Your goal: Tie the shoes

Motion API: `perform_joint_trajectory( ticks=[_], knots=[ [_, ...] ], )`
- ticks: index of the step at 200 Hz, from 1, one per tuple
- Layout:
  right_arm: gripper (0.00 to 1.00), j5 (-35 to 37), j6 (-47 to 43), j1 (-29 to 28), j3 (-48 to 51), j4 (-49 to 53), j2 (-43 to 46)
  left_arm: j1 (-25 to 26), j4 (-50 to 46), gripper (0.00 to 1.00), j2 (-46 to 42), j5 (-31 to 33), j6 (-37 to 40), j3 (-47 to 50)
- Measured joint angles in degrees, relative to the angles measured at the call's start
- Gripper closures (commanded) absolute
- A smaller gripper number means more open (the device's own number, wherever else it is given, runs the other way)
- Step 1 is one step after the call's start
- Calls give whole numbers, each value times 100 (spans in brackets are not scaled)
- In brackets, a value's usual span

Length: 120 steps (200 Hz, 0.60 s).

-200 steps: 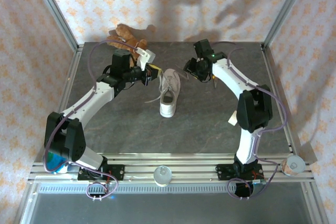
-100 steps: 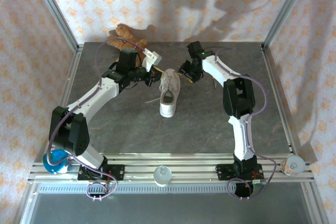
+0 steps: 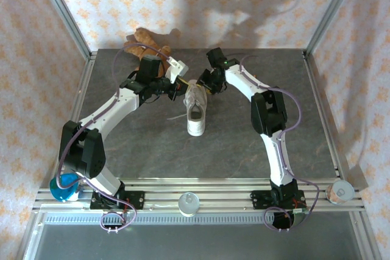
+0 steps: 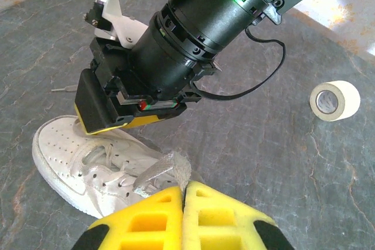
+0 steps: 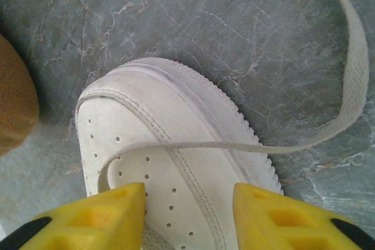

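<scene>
**Status of work**

The white sneaker (image 3: pixel 196 109) lay flat near the centre of the table (image 3: pixel 256 162), toe toward 12 o'clock and heel toward 6 o'clock in the top view. No knot or bow was visible on it. One lace (image 5: pixel 350 68) crossed the toe cap (image 5: pixel 146 115) slack and curved out onto the stone-pattern surface. Another strand trailed from the shoe's midsection toward 8 o'clock. Judged from this, tying had not begun, and crossing, looping and tightening all remained.

**Grippers**

- The right gripper (image 5: pixel 186 196) hovered over the toe, at roughly 1 o'clock of the shoe. Its jaws stood partly apart, with the toe cap showing between them, and held nothing. The slack lace lay just ahead of the fingertips, so the step in hand was probably picking it up.
- The left gripper (image 4: pixel 183 190) sat at about 10 o'clock of the shoe with its yellow fingers pressed fully together. A lace strand rose toward the fingertips. Whether it was pinched could not be told.

**Surroundings**

A brown teddy bear (image 3: pixel 146 41) lay at 11 o'clock of the shoe, at the far edge of the table.
</scene>
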<state>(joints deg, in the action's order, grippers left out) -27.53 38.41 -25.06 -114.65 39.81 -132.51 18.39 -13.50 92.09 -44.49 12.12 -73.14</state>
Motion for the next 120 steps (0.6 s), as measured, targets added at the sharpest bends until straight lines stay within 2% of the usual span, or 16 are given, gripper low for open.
perform_joint_trajectory(
  ticks=[18, 32, 71, 82, 99, 120],
  knots=[
    [90, -57, 0, -15, 4, -138, 2, 0, -15, 100, 0, 0, 0, 0],
    [100, -87, -13, -35, 7, -247, 4, 0, -20, 100, 0, 0, 2, 0],
    [100, 61, -90, -57, 223, -339, 221, 0, -122, 100, 0, 44, 116, 0],
    [93, 125, -109, -57, 229, -337, 291, 0, -151, 100, 0, 48, 149, 0],
    [70, 214, -168, -57, 225, -337, 391, 0, -181, 100, 0, 61, 151, 0],
    [58, 245, -188, -57, 195, -341, 413, 0, -184, 100, 0, 63, 151, 0]
  ],
)
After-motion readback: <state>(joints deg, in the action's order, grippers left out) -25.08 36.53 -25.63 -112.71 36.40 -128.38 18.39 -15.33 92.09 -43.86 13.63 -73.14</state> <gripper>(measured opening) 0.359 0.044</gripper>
